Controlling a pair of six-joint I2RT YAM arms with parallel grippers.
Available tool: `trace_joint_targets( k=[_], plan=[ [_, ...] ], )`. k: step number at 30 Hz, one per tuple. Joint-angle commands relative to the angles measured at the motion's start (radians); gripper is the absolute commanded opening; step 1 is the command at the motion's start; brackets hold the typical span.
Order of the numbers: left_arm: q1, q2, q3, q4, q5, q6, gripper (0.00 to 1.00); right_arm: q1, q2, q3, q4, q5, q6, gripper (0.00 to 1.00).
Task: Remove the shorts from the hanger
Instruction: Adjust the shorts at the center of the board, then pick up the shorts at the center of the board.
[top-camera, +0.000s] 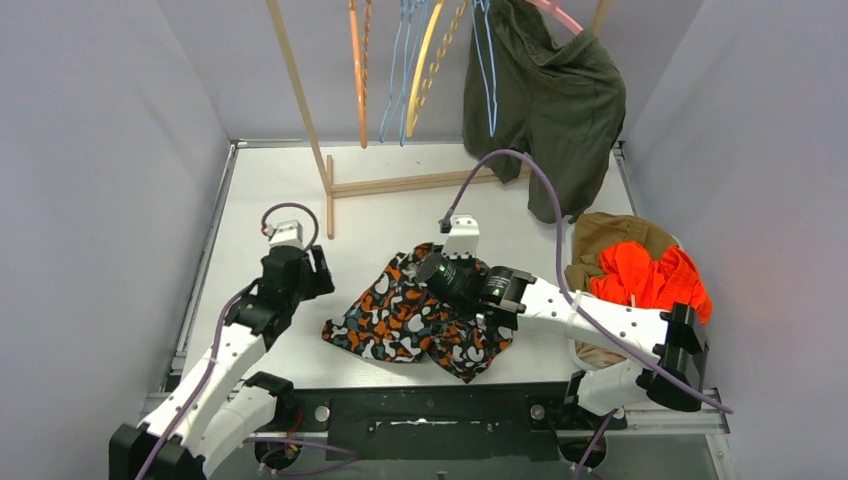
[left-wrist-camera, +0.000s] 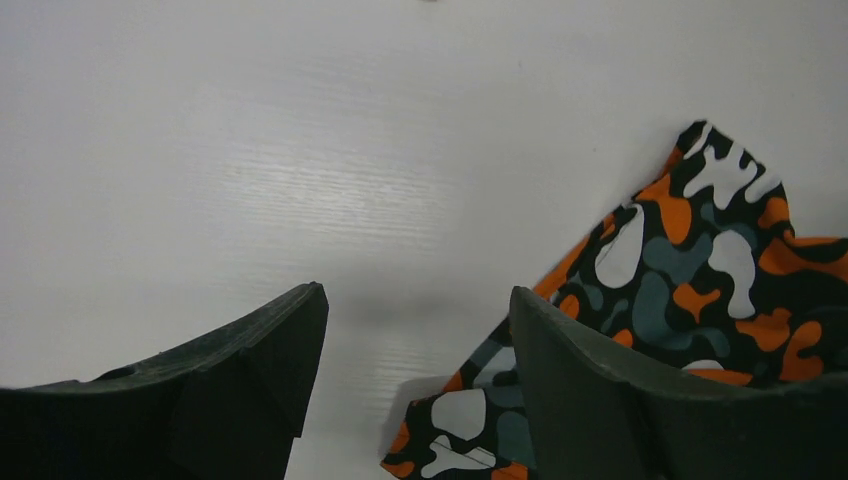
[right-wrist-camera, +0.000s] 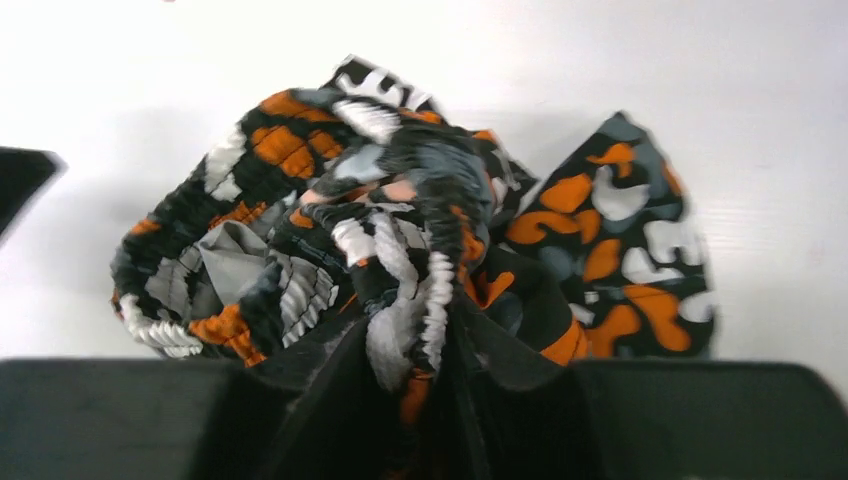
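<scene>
- The orange, black and white cloth camouflage shorts (top-camera: 400, 320) lie crumpled on the white table (top-camera: 270, 190), off any hanger, in front of and between the two arm bases.
- The right gripper (right-wrist-camera: 450, 345) comes in from the right and sits at the far edge of the camouflage shorts. Its black fingers are pressed together on a bunch of the ribbed waistband, and cloth puffs up around them.
- The left gripper (left-wrist-camera: 418, 295) is low over the table at the left edge of the camouflage shorts. Its jaws stand apart with nothing between them. One finger (left-wrist-camera: 620, 400) sits over the cloth's edge and the other over bare table.
- Bright orange-red shorts (top-camera: 645, 275) are heaped to the right of the camouflage shorts, on top of a brown garment (top-camera: 610, 235).
- Loose dark green shorts (top-camera: 550, 100) hang behind and to the right of the camouflage shorts, up on the light wooden rack (top-camera: 300, 90). Which hanger carries them I cannot tell.
- Thin orange, blue and yellow hangers (top-camera: 400, 70) dangle from the same rack, straight behind the camouflage shorts.
</scene>
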Motion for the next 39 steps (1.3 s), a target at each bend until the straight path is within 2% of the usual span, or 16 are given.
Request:
trace_joint_targets(
  k=[1, 3, 5, 9, 13, 16, 17, 19, 21, 24, 25, 29, 33, 37, 39],
  plan=[
    [0.002, 0.135, 0.049, 0.043, 0.205, 0.037, 0.63, 0.0, 0.097, -0.063, 0.222, -0.222, -0.059, 0.29],
    [0.003, 0.164, 0.067, 0.021, 0.205, 0.031, 0.59, 0.0, 0.165, -0.051, 0.214, -0.257, -0.037, 0.52],
    [0.003, 0.158, 0.068, 0.015, 0.174, 0.017, 0.58, 0.004, 0.243, -0.026, 0.18, -0.272, -0.027, 0.61],
    [0.002, 0.103, 0.047, 0.03, 0.14, 0.017, 0.58, 0.041, 0.386, 0.031, 0.113, -0.268, -0.02, 0.97],
    [0.003, 0.077, 0.043, 0.028, 0.114, 0.015, 0.58, 0.076, 0.522, 0.103, 0.01, -0.238, -0.015, 0.98],
    [0.003, 0.078, 0.044, 0.027, 0.106, 0.013, 0.59, 0.078, 0.592, 0.088, 0.014, -0.271, -0.005, 0.97],
    [0.004, 0.079, 0.046, 0.027, 0.102, 0.013, 0.58, 0.079, 0.597, 0.073, 0.026, -0.281, 0.0, 0.87],
    [0.004, 0.079, 0.048, 0.023, 0.097, 0.011, 0.58, 0.084, 0.585, 0.046, 0.023, -0.253, 0.036, 0.58],
    [0.003, 0.074, 0.047, 0.022, 0.09, 0.009, 0.58, 0.082, 0.542, 0.029, -0.003, -0.2, 0.06, 0.36],
    [0.004, 0.065, 0.048, 0.023, 0.076, 0.009, 0.59, 0.078, 0.443, 0.044, -0.108, -0.045, 0.116, 0.08],
    [0.004, 0.064, 0.047, 0.022, 0.071, 0.009, 0.59, 0.076, 0.399, 0.054, -0.169, 0.006, 0.141, 0.02],
    [0.004, 0.048, 0.047, 0.02, 0.052, 0.006, 0.59, 0.048, 0.179, 0.11, -0.345, 0.185, 0.218, 0.0],
    [0.004, 0.031, 0.046, 0.019, 0.037, 0.005, 0.59, 0.022, -0.017, 0.237, -0.554, 0.349, 0.277, 0.0],
    [0.004, 0.027, 0.046, 0.02, 0.03, 0.005, 0.59, -0.002, -0.141, 0.42, -0.716, 0.482, 0.271, 0.0],
    [0.004, 0.029, 0.046, 0.019, 0.03, 0.006, 0.58, -0.027, -0.186, 0.503, -0.722, 0.525, 0.193, 0.0]
  ],
)
